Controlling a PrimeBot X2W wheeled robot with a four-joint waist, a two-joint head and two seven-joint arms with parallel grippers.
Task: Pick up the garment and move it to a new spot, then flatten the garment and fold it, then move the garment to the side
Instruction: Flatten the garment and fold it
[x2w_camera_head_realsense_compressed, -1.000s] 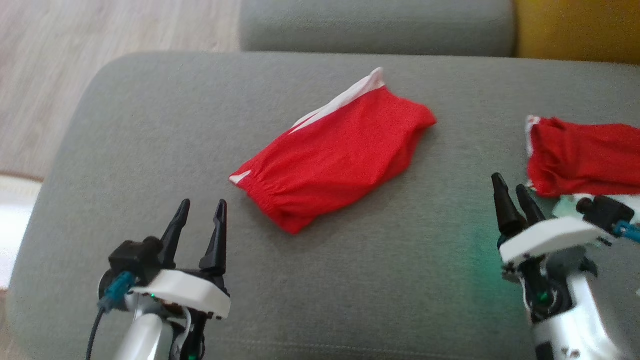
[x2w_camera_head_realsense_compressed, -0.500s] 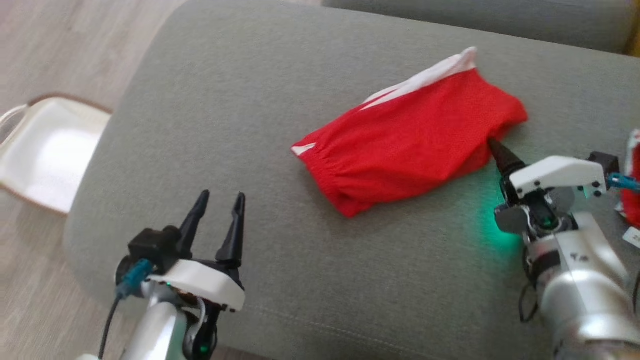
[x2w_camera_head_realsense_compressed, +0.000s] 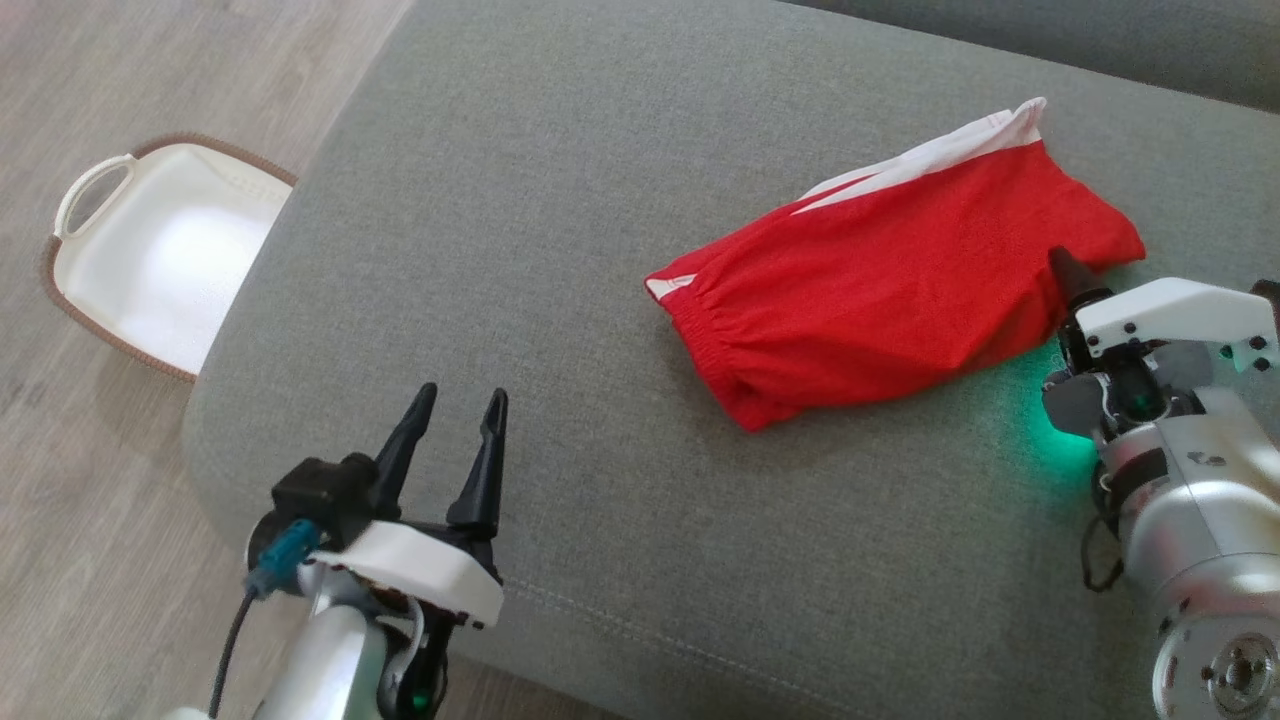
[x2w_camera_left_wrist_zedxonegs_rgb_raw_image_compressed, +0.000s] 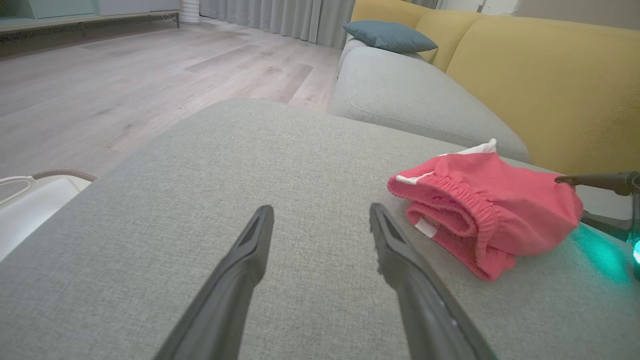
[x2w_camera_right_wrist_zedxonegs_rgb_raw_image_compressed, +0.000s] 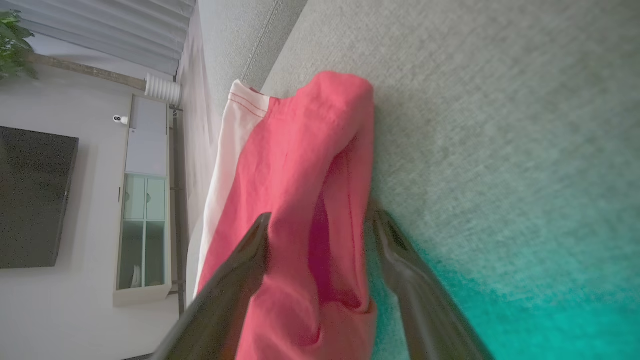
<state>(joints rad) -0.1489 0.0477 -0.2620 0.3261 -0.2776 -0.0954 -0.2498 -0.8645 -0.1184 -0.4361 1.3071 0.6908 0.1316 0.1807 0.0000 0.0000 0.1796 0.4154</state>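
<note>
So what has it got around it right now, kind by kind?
red garment: 1
white basket: 1
blue pillow: 1
grippers: 2, the left gripper and the right gripper
Total: 5

Support surface: grey fabric cushion (x2w_camera_head_realsense_compressed: 560, 250), rounded corners, seam along its near edge. One item on it: red garment (x2w_camera_head_realsense_compressed: 880, 290) with white trim, folded over, elastic waistband toward the cushion's middle, lying on the cushion's far-right part. Off the cushion's left edge: wood floor (x2w_camera_head_realsense_compressed: 120, 80) carrying a white basket (x2w_camera_head_realsense_compressed: 160, 260), just beside the cushion.
</note>
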